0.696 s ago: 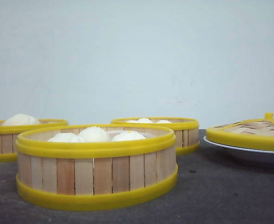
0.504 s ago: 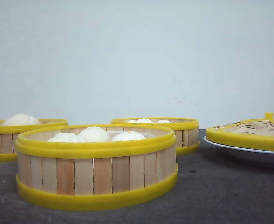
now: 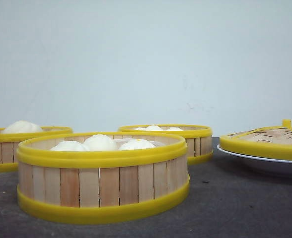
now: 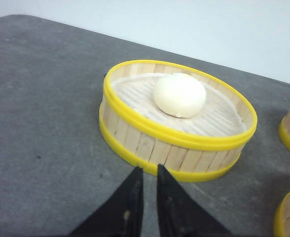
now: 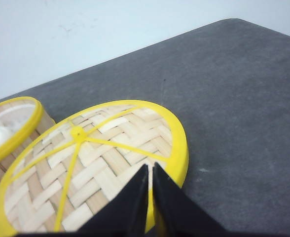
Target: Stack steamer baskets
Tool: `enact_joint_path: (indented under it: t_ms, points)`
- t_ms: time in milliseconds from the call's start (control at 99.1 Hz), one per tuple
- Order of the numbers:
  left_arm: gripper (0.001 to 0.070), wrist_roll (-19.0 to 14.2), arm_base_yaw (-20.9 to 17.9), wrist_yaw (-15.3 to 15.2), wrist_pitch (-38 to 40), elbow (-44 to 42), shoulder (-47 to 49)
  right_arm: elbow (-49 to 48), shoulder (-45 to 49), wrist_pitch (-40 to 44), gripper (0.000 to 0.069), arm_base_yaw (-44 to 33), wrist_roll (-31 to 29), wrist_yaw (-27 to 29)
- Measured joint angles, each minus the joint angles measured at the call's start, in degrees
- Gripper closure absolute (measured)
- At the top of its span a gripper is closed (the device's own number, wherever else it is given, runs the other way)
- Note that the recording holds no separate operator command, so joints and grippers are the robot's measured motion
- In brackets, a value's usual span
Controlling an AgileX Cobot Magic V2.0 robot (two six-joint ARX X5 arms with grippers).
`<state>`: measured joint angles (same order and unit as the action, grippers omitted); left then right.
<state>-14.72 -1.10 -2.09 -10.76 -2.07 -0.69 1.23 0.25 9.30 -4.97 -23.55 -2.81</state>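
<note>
Grey matte tabletop point(image 3: 245, 208) under a blank pale wall point(image 3: 146, 59), and nothing stacked yet. Hovering with the left pincer point(image 4: 148, 173) just short of the single-bun basket point(image 4: 177, 123), tips drawn nearly together, only a narrow slit between, gripping nothing. Straight ahead of those tips: yellow lower rim and slatted wall, with the bun point(image 4: 179, 95) sitting loose on the basket floor beyond.

Over on the other side, right pincer point(image 5: 150, 170) poised above the woven lid point(image 5: 93, 165), tips likewise almost touching, empty, right over the lid's near rim. Lid resting on the white plate point(image 3: 265, 163), well apart from the left pincer. From the front: three-bun basket point(image 3: 102, 176) nearest, rear basket point(image 3: 166, 139) behind it, all three baskets apart on the table.

Now the risks, judged from here:
- Going in with tips this narrow: no way of straddling a wall, so probably just shoving the basket along the table.
- Pinching only one side of the rim: likely tilting on the lift and rolling that loose bun out.
- Setting down off-centre on another basket: squashing buns that peek above its rim, or leaving the stack cocked and ready to slide.
- Dropping the right pincer as it stands: likely nudging the lid off the plate, and not the job yet anyway.

Best bet: opening wide first, then lifting level.
</note>
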Motion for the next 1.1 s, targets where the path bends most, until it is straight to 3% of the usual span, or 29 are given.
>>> enact_joint_path:
  t_ms: [161,403,676,827,988,1049,1099]
  points:
    - [0.0686,-2.9,0.0,0.1,-1.7,-5.1,-3.4,6.5,1.0,0.1,0.0682,0.0,-1.0,-0.2]
    - [0.0686,-4.3,0.0,0.6,-4.0,-23.7,-17.7,22.9,12.4,2.2,0.0682,0.9,0.7,-3.7]
    - [0.0686,0.2,0.9,3.9,-10.4,-46.0,-32.8,46.3,29.4,13.8,0.0682,3.9,10.4,-4.7]
    - [0.0686,3.2,2.5,4.0,-11.9,-49.1,-34.2,54.8,35.1,21.0,0.0682,6.0,14.3,-4.8]
    - [0.0681,4.5,3.0,4.0,-13.8,-49.1,-34.3,56.3,37.8,22.4,0.0682,7.6,16.0,-5.9]
    - [0.0642,5.0,3.0,4.0,-13.9,-49.1,-34.3,56.3,38.2,22.7,0.0654,8.0,16.2,-6.4]
    - [0.0555,5.2,3.0,4.0,-13.9,-49.1,-34.6,56.3,38.4,22.7,0.0568,8.1,16.3,-6.5]
